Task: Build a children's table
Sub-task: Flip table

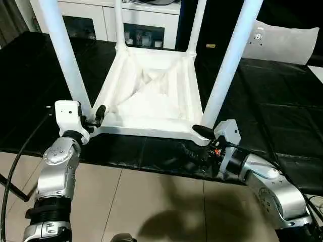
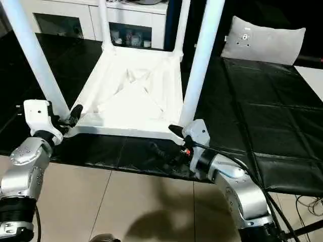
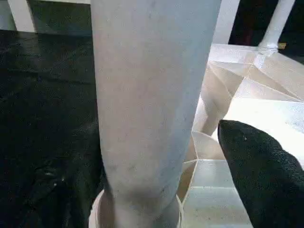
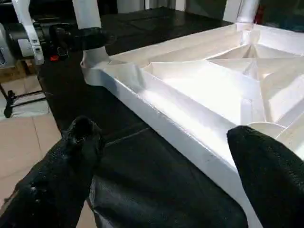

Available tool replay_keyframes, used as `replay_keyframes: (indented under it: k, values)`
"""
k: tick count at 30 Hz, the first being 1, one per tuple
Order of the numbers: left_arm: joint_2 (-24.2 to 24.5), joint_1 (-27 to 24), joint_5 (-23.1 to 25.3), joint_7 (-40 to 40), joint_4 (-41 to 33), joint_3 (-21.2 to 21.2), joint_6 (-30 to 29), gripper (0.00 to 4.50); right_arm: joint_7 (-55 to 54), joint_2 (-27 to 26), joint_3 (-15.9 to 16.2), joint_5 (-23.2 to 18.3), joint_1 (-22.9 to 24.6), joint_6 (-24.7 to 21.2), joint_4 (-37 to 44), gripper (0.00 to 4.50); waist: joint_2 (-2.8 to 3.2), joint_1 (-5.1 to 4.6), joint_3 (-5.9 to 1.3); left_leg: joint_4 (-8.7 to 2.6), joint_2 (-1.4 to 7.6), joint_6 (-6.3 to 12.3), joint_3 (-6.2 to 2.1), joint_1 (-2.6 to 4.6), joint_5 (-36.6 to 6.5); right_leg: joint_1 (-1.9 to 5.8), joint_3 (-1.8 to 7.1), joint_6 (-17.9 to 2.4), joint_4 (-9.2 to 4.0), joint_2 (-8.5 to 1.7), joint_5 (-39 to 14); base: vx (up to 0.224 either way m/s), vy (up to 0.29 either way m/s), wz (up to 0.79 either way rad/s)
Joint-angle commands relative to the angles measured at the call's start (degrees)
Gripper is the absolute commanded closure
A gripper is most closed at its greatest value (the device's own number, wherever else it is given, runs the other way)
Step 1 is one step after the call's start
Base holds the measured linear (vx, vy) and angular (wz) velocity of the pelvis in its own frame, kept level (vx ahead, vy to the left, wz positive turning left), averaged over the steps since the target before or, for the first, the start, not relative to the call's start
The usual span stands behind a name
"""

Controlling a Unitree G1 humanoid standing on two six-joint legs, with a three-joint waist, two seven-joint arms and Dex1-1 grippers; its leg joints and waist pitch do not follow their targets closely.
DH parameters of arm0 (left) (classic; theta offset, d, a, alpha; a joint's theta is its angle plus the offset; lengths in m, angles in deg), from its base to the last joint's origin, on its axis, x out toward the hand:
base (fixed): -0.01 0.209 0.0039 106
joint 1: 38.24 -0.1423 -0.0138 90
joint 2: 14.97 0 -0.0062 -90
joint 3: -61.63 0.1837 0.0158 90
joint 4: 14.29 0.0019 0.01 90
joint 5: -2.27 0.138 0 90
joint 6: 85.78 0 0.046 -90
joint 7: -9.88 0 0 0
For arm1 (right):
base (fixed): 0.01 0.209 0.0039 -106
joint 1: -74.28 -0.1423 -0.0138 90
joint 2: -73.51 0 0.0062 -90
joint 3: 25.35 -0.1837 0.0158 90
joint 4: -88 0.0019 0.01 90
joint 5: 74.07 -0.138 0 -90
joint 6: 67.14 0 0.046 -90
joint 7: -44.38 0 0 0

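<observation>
The white children's table (image 1: pixel 151 96) lies upside down on a black mat, ribbed underside up. All four legs stand in their corner sockets: near-left leg (image 1: pixel 65 60), near-right leg (image 1: pixel 229 65), and the two far legs (image 1: pixel 119 25) (image 1: pixel 196 25). My left gripper (image 1: pixel 91 118) is at the base of the near-left leg, open. One black finger (image 3: pixel 256 166) stands a little off the leg (image 3: pixel 152 95); the other is hidden behind it. My right gripper (image 1: pixel 197 142) is open wide at the near-right corner, one finger (image 4: pixel 266 166) over the socket and one (image 4: pixel 61 166) over the mat.
The black mat (image 1: pixel 262 111) ends just in front of the table, with tiled floor (image 1: pixel 151 201) below. A white cabinet with glass doors (image 1: pixel 146 22) stands at the back. A white padded bag (image 1: pixel 282 43) lies at the back right. A black cable (image 1: pixel 15 166) hangs beside my left arm.
</observation>
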Motion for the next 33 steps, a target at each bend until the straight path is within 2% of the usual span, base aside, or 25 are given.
replay_keyframes:
  k: [1,2,12,30,33]
  values:
    - [-0.31,-0.71,0.15,-0.60,-0.70,1.26,-0.07,0.73,0.58,0.31,0.79,0.23,-0.09,-0.49,-0.47,0.00,0.20,-0.32,-2.97,-4.87,4.80,1.80,-1.66,0.37,-5.31,1.84,4.39,-10.14,-4.00,-6.75,1.94,0.000,0.000,0.00]
    - [-0.03,-0.78,0.26,-0.65,-0.70,1.13,-0.10,0.73,0.66,0.35,0.99,0.35,-0.01,-0.26,-0.70,0.00,0.37,-0.30,-2.98,-4.89,4.82,1.81,-1.71,0.35,-5.16,1.81,4.35,-10.06,-3.97,-6.73,2.05,0.000,0.000,0.00]
    - [1.18,-0.81,0.33,-1.25,-0.03,1.33,-0.23,0.73,1.08,0.20,1.05,0.33,0.57,-0.23,-0.52,0.00,0.62,-0.30,-2.96,-5.03,4.89,1.16,-1.77,0.40,-6.19,1.78,4.38,-10.09,-4.02,-6.68,2.35,0.000,0.000,0.00]
    - [2.24,0.07,0.08,-1.96,1.86,1.64,0.28,2.27,1.77,0.17,1.58,0.98,0.64,0.79,-1.47,0.00,0.76,-0.30,-2.97,-5.10,4.91,0.78,-1.79,0.45,-6.61,1.80,4.37,-10.44,-3.96,-6.70,3.32,0.000,0.000,0.00]
    - [2.13,0.32,-0.16,-2.03,2.09,1.61,0.18,2.40,1.64,0.00,1.63,1.13,0.49,0.93,-1.71,0.00,0.78,-0.30,-2.98,-5.09,4.90,0.84,-1.77,0.47,-6.60,1.79,4.37,-10.48,-3.96,-6.70,3.27,0.000,0.000,0.00]
